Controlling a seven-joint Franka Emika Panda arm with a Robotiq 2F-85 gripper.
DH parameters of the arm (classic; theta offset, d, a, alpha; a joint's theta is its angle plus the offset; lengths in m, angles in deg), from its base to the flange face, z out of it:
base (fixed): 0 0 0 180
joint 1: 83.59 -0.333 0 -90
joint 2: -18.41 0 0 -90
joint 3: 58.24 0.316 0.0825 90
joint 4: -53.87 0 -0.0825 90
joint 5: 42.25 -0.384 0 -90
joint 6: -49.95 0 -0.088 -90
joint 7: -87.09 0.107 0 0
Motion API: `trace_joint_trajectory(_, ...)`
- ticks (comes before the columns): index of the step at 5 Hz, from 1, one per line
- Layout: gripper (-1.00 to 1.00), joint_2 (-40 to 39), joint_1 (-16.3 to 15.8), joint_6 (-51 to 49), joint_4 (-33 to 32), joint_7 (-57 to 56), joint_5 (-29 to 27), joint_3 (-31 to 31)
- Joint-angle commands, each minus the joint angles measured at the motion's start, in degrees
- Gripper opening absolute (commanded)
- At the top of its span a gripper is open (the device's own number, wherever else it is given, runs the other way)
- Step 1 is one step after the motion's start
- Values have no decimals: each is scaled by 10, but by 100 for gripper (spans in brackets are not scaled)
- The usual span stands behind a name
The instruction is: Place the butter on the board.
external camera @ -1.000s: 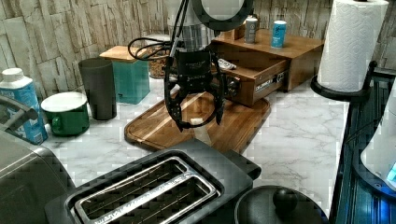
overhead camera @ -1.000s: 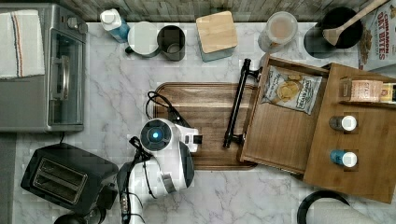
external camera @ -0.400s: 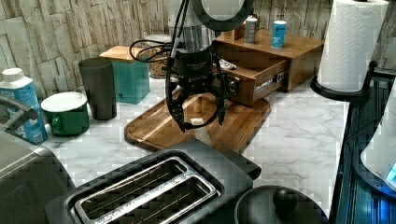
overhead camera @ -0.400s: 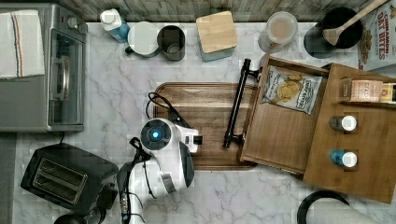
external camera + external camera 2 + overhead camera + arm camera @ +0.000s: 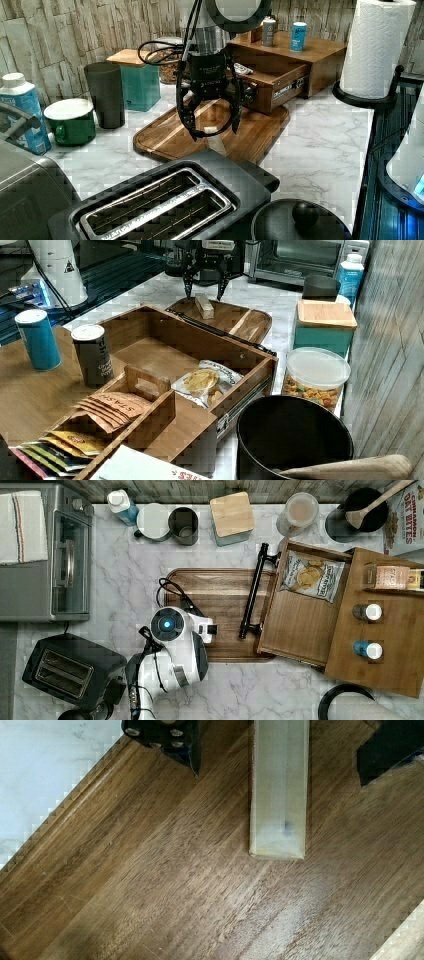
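1. One black two-fingered claw (image 5: 210,127) hangs spread wide above the board, its fingers (image 5: 172,737) apart on either side of the butter and touching nothing.
2. The pale, rectangular stick of butter (image 5: 278,790) lies flat on the large dark-brown wooden board (image 5: 220,587), between the released fingers and free of them; in the right view the butter (image 5: 203,305) rests just below the claw (image 5: 204,287).
3. In the top view, the deep wooden drawer with a black bar handle (image 5: 252,597) stands open at the board's right edge, holding a crisp packet (image 5: 311,576).
4. In the left view, a black toaster (image 5: 155,202) sits near the board's front edge.
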Motion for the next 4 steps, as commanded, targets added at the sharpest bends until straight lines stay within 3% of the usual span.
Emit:
trace_joint_trajectory(1,100,12,-7,0,35,7,1,-4)
trace_joint_trajectory(4,100,12,-2,0,35,8,1,1)
